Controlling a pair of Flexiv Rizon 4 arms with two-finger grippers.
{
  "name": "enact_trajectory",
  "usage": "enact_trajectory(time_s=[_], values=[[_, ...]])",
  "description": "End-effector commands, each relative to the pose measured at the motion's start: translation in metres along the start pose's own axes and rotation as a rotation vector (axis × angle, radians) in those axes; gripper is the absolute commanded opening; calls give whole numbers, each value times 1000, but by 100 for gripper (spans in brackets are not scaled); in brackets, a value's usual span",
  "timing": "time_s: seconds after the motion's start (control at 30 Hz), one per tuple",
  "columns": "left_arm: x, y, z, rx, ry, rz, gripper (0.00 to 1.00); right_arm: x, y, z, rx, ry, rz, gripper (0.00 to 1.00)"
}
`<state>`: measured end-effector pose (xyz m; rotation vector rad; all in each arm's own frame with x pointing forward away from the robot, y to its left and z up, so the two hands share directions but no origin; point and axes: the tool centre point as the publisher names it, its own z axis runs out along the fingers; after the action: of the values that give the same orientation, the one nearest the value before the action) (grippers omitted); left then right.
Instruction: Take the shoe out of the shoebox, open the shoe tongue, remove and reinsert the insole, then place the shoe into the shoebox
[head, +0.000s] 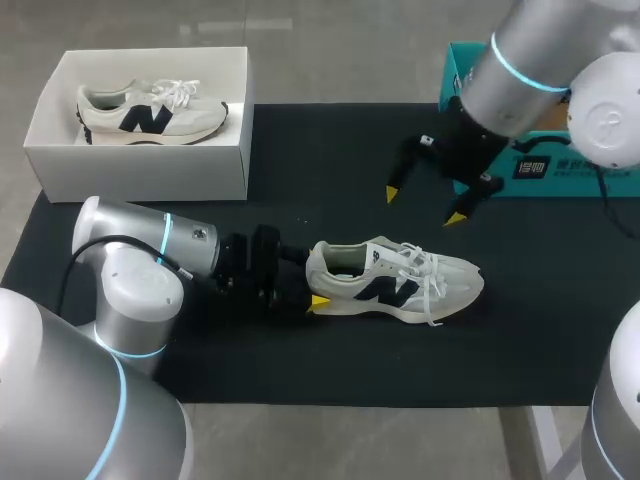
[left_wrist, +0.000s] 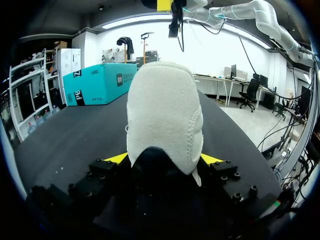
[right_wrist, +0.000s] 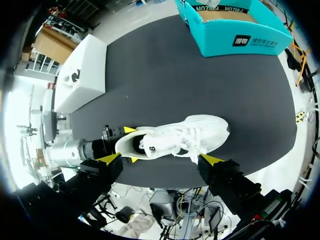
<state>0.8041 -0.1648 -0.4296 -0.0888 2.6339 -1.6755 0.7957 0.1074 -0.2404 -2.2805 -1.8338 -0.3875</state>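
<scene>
Left gripper (head: 315, 285) low, fingers clamping shoe (head: 400, 282) heel, right gripper (head: 424, 205) above, fingers wide

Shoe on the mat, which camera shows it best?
Head view: the whole shoe, side on, laces clear. Right wrist view shows it from above; left wrist view only its heel, gripped by the left claw.

Print on the teal box (head: 570, 172) beyond the right gripper (head: 424, 205); dark side emblem on the shoe (head: 395, 280) clamped in the left gripper (left_wrist: 164, 159).
</scene>
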Motion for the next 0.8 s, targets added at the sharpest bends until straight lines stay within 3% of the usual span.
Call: enact_trajectory(time_s=[0.03, 0.53, 0.8], values=[[-1, 1, 2, -1, -1, 0, 0, 11, 6, 40, 18, -154, 3, 100], [-1, 1, 2, -1, -1, 0, 0, 13, -11, 96, -13, -244, 38, 100], [-1, 1, 2, -1, -1, 0, 0, 13, -18, 111, 10, -293, 29, 100]])
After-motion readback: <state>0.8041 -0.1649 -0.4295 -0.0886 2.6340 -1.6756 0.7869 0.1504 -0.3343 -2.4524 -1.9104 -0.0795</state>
